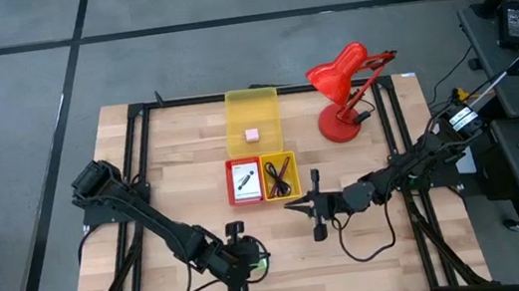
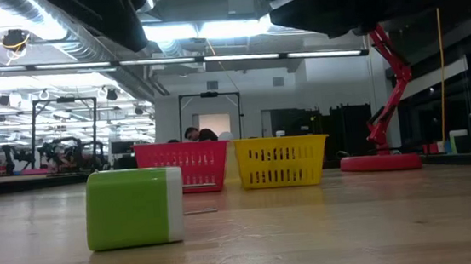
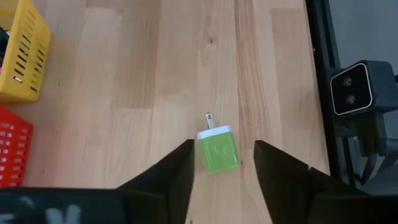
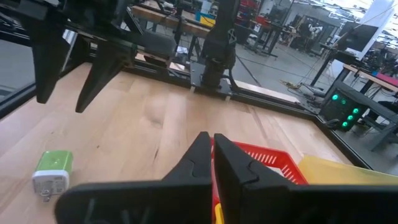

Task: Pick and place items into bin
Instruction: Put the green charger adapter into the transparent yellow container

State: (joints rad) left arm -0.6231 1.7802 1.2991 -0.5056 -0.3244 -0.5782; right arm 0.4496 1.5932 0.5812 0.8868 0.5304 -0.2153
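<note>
The small green block with a white pronged end (image 3: 217,151) lies flat near the wooden table's (image 1: 181,156) front edge, well below the spread jaws of the left gripper (image 3: 222,163), its long axis along the fingers, while the farther right gripper (image 4: 212,149), pressed together, waits mid-table.

Green block (image 3: 217,153), white end cap with metal prongs, lies flat on counter (image 3: 137,93) near front edge, apart from bins. Pink cube (image 1: 251,134) sits in pale yellow tray (image 1: 250,101) at counter's far middle. White printed packet (image 1: 244,180) lies in red bin (image 1: 233,194). Dark red pen-like tool (image 1: 281,171) and black cable (image 1: 273,177) lie in yellow bin (image 1: 296,183), just beside red one.
</note>
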